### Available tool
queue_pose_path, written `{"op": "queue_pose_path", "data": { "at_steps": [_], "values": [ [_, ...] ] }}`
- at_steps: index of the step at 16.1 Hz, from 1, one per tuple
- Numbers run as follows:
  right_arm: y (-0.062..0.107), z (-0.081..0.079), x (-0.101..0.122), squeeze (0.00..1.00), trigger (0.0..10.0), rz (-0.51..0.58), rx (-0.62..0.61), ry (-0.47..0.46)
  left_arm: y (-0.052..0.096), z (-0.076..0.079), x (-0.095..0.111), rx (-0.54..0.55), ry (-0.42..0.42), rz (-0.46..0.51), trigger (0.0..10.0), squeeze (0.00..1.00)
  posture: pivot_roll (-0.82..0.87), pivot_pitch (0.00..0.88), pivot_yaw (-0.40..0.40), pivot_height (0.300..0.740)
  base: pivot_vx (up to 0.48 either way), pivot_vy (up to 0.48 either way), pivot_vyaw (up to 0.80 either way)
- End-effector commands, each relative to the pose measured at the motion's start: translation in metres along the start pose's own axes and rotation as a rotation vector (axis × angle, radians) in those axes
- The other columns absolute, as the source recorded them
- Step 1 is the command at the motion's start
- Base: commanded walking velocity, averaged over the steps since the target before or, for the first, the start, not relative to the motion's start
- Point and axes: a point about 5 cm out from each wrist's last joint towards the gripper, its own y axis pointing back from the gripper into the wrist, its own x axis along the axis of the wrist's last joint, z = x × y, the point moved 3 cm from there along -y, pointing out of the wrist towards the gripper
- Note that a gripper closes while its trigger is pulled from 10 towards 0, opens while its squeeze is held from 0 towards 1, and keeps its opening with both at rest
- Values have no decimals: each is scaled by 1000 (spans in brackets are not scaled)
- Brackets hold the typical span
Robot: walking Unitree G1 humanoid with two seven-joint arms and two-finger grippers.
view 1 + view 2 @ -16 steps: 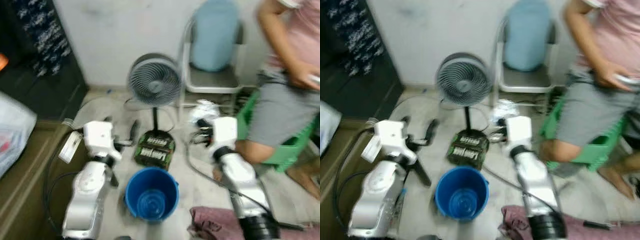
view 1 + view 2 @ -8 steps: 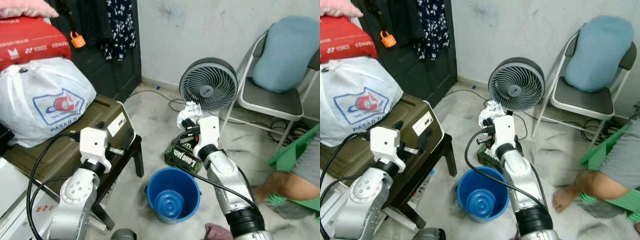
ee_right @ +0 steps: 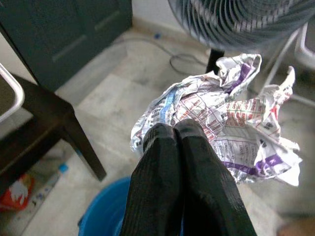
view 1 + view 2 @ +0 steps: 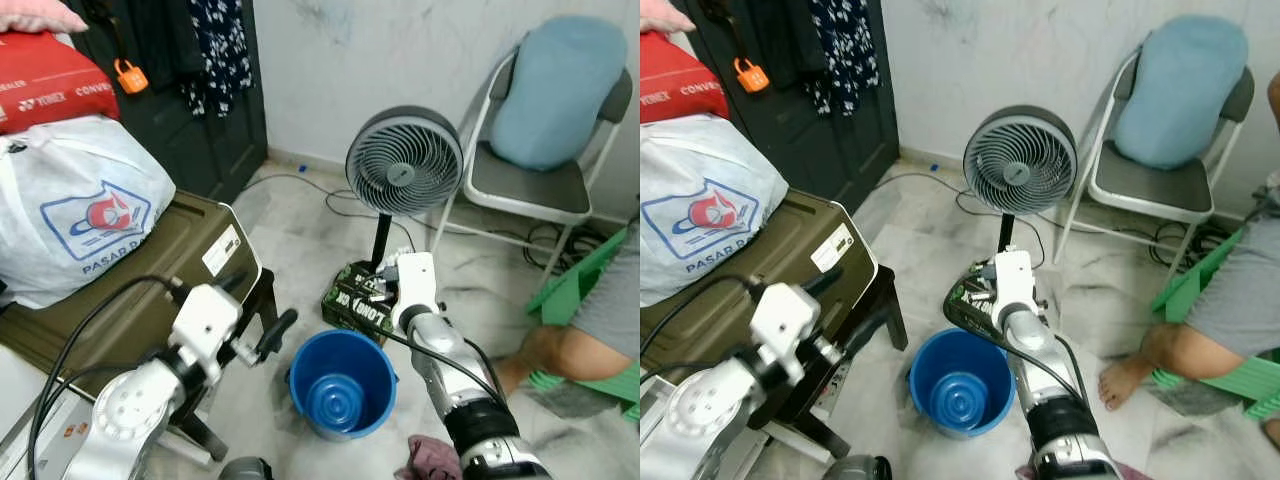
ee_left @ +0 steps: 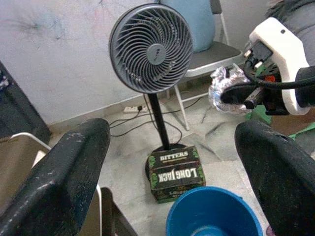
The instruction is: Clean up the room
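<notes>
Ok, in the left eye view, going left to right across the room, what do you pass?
White plastic bag → left gripper → blue bucket → standing fan → folding chair → person's leg.

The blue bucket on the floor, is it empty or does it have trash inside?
Empty. Both eye views look straight into the blue bucket and show only its bare ribbed bottom. The crumpled paper is outside it, pinched in the right gripper.

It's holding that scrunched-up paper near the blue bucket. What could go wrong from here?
The right gripper pinches only an edge of the crumpled paper, so the wad might slip early. It hangs toward the blue bucket's rim, beside the fan and the box, so a drop could miss. A person's foot rests close by.
</notes>
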Motion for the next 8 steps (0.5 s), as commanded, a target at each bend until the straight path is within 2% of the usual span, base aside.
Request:
{"op": "queue_pose_path", "data": {
  "at_steps": [1, 5, 8],
  "values": [
    [-4, 1, 2, 0, 10000, -13, -20, -16, 6, -7, 5, 42, -22, 3, 10000, 0, 156, 57, 29, 740, 0, 0, 0],
    [-13, -6, -5, 0, 10000, -74, -69, -39, 25, -4, 5, 51, -20, -38, 10000, 0, 210, 97, 63, 740, 0, 0, 0],
    [-20, -18, -2, 0, 10000, -81, -65, -77, 35, -12, 10, 58, -53, -64, 10000, 0, 253, 111, 90, 740, 0, 0, 0]
  ]
}}
